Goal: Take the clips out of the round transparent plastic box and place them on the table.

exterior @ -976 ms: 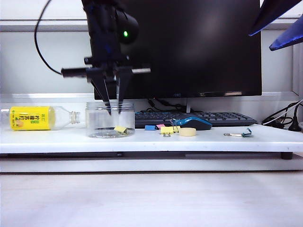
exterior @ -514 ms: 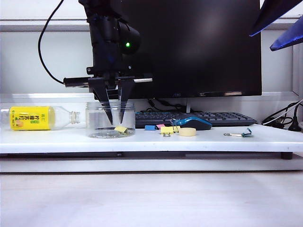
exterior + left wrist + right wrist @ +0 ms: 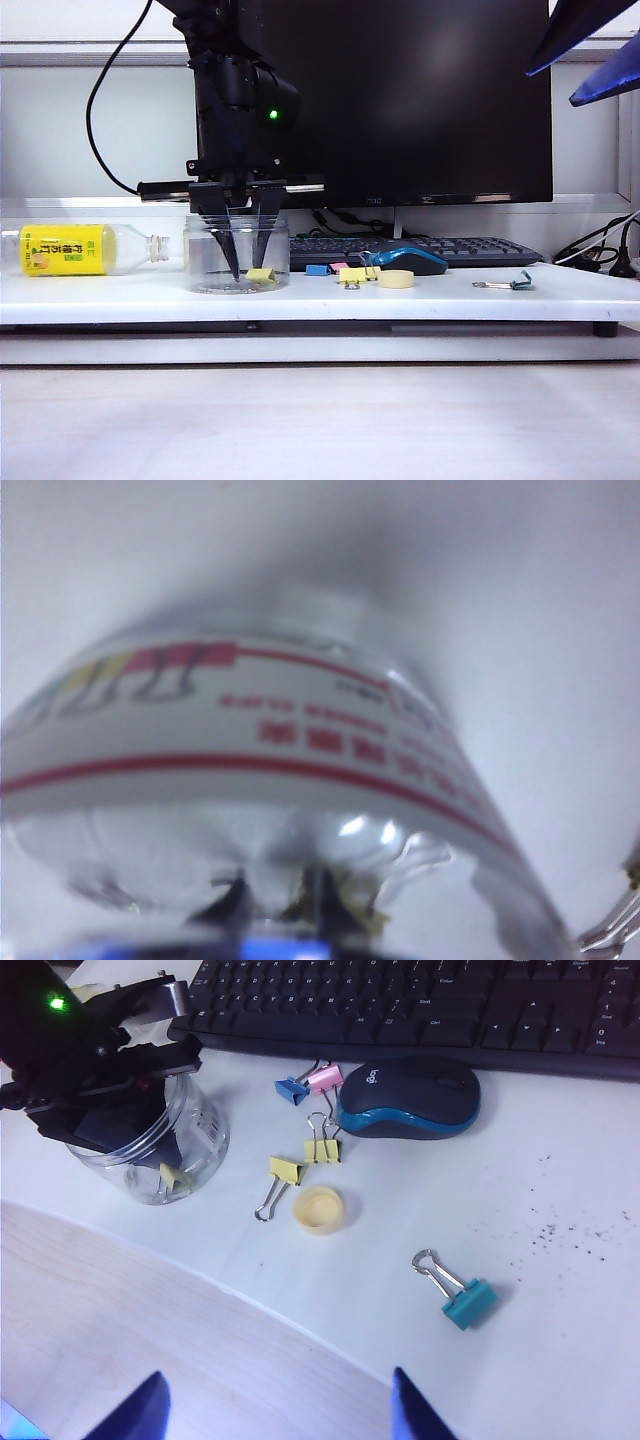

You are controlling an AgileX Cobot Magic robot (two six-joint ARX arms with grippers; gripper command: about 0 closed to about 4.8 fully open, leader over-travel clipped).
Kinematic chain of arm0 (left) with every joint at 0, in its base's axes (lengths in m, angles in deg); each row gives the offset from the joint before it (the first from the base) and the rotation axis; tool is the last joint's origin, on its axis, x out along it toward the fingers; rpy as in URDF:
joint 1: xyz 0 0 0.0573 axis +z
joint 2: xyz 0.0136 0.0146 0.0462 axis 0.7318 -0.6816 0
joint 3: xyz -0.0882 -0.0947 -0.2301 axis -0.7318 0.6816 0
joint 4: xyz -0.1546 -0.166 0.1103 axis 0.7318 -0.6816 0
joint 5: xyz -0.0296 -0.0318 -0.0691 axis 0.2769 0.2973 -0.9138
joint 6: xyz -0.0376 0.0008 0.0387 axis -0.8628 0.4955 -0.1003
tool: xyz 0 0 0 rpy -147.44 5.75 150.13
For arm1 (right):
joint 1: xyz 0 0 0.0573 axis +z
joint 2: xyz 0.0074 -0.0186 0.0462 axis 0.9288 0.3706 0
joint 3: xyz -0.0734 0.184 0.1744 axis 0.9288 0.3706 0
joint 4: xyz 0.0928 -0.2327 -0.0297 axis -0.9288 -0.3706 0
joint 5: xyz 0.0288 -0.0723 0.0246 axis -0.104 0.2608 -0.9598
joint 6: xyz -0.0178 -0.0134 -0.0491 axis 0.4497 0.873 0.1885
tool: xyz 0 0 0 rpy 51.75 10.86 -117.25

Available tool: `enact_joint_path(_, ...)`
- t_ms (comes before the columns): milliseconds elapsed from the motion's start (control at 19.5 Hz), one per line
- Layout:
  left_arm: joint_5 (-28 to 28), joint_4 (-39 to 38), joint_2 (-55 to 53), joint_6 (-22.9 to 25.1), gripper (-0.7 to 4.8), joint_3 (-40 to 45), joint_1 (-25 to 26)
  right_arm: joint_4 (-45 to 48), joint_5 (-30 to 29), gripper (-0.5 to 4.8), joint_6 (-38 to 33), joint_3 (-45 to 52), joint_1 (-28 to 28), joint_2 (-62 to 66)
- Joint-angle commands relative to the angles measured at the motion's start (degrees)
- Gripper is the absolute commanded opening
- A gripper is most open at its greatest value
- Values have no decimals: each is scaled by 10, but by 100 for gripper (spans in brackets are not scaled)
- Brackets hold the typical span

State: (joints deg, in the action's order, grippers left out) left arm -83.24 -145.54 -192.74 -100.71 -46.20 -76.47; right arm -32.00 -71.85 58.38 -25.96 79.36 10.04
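The round transparent plastic box [image 3: 210, 262] [image 3: 205, 1145] stands on the white table [image 3: 130, 298]. One pale-yellow clip [image 3: 262, 274] [image 3: 175, 1178] lies on its bottom. My left gripper [image 3: 247, 266] [image 3: 278, 905] reaches straight down into the box. Its dark fingertips [image 3: 322, 895] stand apart near the bottom, with nothing between them. The clip [image 3: 362, 917] lies just beside one tip. Two more yellow clips [image 3: 322, 1150] [image 3: 285, 1170] lie on the table near the mouse. My right gripper [image 3: 278, 1415] hangs high at the right, wide open and empty.
A blue mouse [image 3: 410, 1100], a keyboard [image 3: 450, 248] and a monitor [image 3: 420, 100] stand behind. Blue [image 3: 291, 1090] and pink [image 3: 325, 1078] clips, a cream disc [image 3: 320, 1210] and a teal clip [image 3: 468, 1303] lie on the table. A yellow-labelled bottle [image 3: 75, 250] lies at the left.
My left gripper has sunk deeper into the box, its tips now near the bottom. The box and its clip have shifted slightly right. The right gripper has not moved.
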Motion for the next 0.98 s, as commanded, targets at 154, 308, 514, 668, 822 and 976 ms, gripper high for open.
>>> enact_joint_path(154,-2,19,-4,-8,93,0,-1,8,1,284,-2,-3,0,-2)
enact_joint_path(308,-2,31,-4,-8,90,0,-1,8,1,284,-2,-3,0,-2)
enact_joint_path(514,-2,44,-7,2,78,0,-1,8,1,284,-1,-3,0,-2)
enact_joint_path(668,-2,49,-9,25,78,0,-3,9,6,284,-1,-3,0,-2)
enact_joint_path(822,-1,46,-9,89,78,0,-3,8,14,284,1,-3,0,-2)
enact_joint_path(976,9,42,-9,144,78,0,-3,8,14,284,3,-3,0,-2)
